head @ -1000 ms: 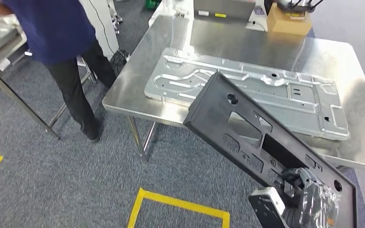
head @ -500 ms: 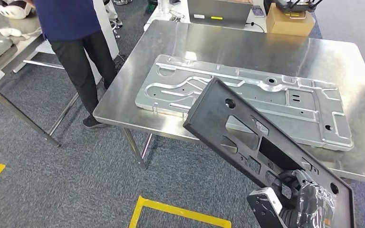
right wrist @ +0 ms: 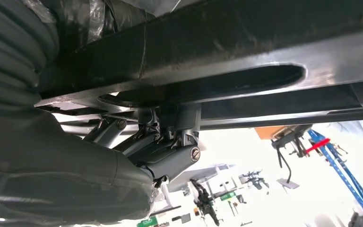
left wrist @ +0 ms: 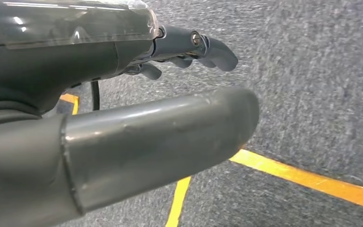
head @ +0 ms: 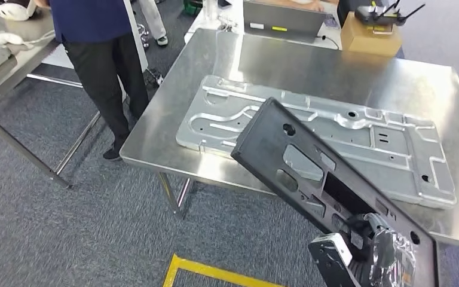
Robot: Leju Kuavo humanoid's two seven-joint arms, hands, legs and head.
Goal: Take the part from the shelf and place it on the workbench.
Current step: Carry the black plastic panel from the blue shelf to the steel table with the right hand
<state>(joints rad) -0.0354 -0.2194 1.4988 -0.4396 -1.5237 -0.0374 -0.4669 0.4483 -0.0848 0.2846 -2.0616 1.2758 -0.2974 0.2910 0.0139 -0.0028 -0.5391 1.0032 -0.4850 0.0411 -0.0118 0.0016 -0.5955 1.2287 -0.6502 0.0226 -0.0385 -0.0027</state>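
Note:
My right hand (head: 376, 254) grips the near end of a long black plastic part (head: 311, 173) with cut-outs. The part slants up and away, its far end reaching in over the steel workbench (head: 334, 66). In the right wrist view the hand's fingers (right wrist: 170, 151) hook into the black part (right wrist: 246, 52) from below. My left hand (left wrist: 137, 137) hangs over grey carpet with its fingers apart and nothing in them.
A large silver stamped metal panel (head: 358, 128) lies across the workbench. At its far edge stand a cardboard box (head: 370, 33) and a laptop (head: 281, 18). A person in a blue top (head: 101, 48) stands left of the bench by another steel table (head: 0, 60). Yellow floor tape (head: 215, 272) marks the carpet.
The whole view has shifted as I moved; the workbench sits a little lower and nearer in the picture. The black part stays in my right hand at the same slant.

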